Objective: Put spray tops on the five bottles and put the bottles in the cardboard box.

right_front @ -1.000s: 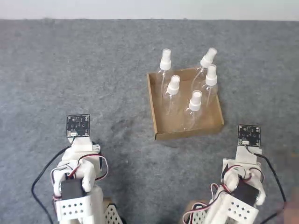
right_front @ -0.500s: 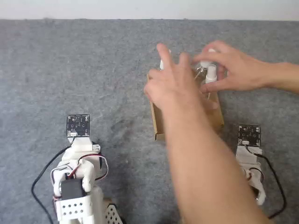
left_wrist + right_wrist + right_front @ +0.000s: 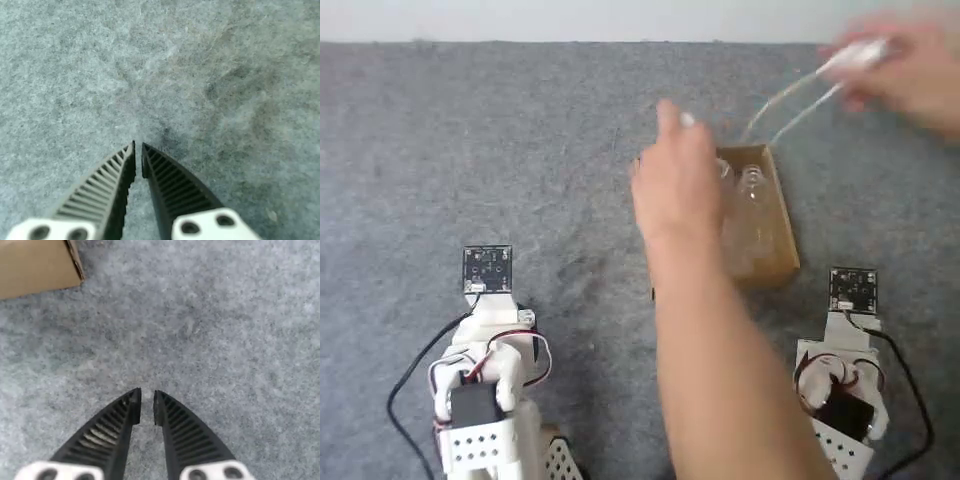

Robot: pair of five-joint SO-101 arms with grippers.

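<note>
Cardboard box [image 3: 765, 245] is seen on the grey carpet [image 3: 520, 150] ahead of the right arm, with a person's hand [image 3: 680, 190] spread over it and an uncapped bottle [image 3: 751, 182] inside. Spray tops [image 3: 850, 57] with trailing tubes are held by a second hand [image 3: 915, 65] beyond the box. The left gripper [image 3: 138, 146] and right gripper [image 3: 146, 394] are seen nearly closed and empty over bare carpet. Were an arm driven forward now, a hand could be struck, or the light bottle tipped
</note>
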